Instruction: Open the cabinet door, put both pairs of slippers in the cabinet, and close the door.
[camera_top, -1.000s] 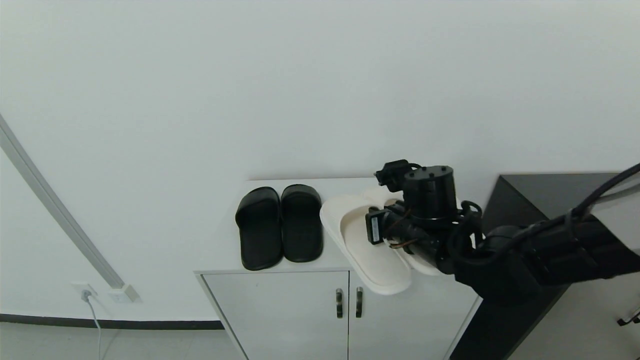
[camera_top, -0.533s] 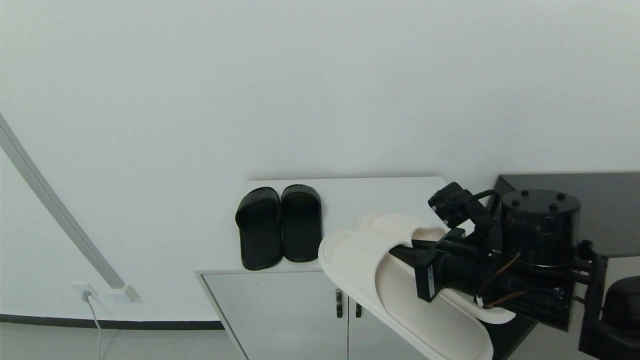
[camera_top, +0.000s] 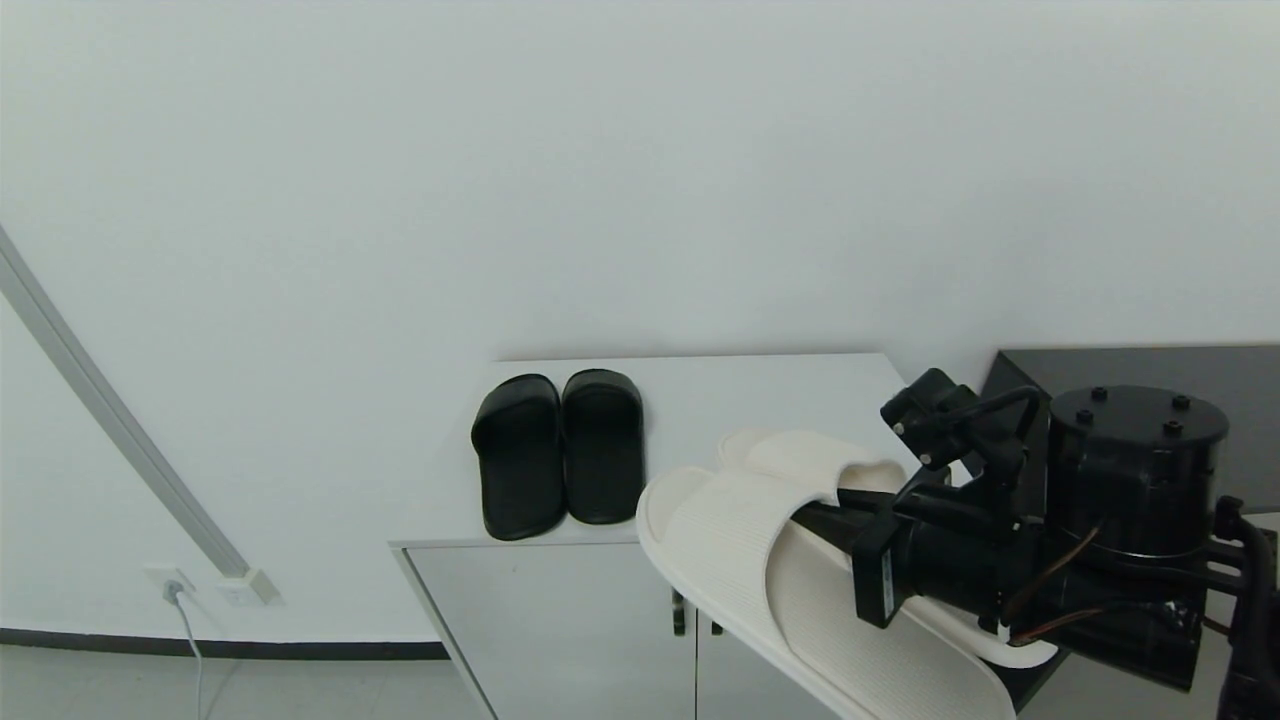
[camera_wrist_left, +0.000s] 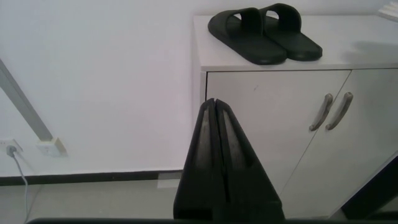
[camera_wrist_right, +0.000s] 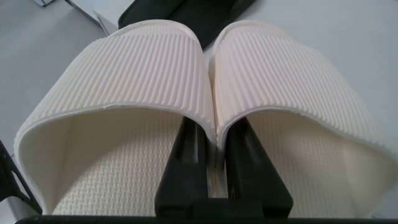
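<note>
**Inspector:** How is the right gripper (camera_top: 820, 512) set?

**Technician:** It is closed to a narrow gap. Its two fingers (camera_wrist_right: 186, 155) are passed under the straps of the white slippers (camera_top: 760, 540). The adjoining inner strap edges are pinched between them. The pair is carried side by side and held aloft, with the toes pointed away from the wrist.

**Inspector:** What is found around that gripper?

**Technician:** The cabinet (camera_top: 740, 395) is located beyond and below the held pair. Its two doors (camera_top: 560, 620) are shut. The handles (camera_wrist_left: 329, 112) are mounted side by side at the centre seam, and from the head camera they are partly covered by the white slippers. The black slippers (camera_top: 560, 455) are placed beyond the gripper and to its left, on the cabinet top. They are set against each other, with the toes turned toward the wall, and are kept apart from the white pair. To the gripper's right, a dark tabletop (camera_top: 1130, 365) is positioned beside the cabinet.

**Inspector:** And the left gripper (camera_wrist_left: 214, 106)?

**Technician:** Its fingers are pressed flat together and nothing is gripped. It is held low, in front of the cabinet's left door. The black slippers are seen above and beyond it on the cabinet top. Farther to its left, a wall socket (camera_top: 165, 580) with a cable plugged in is fitted near the floor, and a slanted rail (camera_top: 110, 410) is fixed to the wall.
</note>
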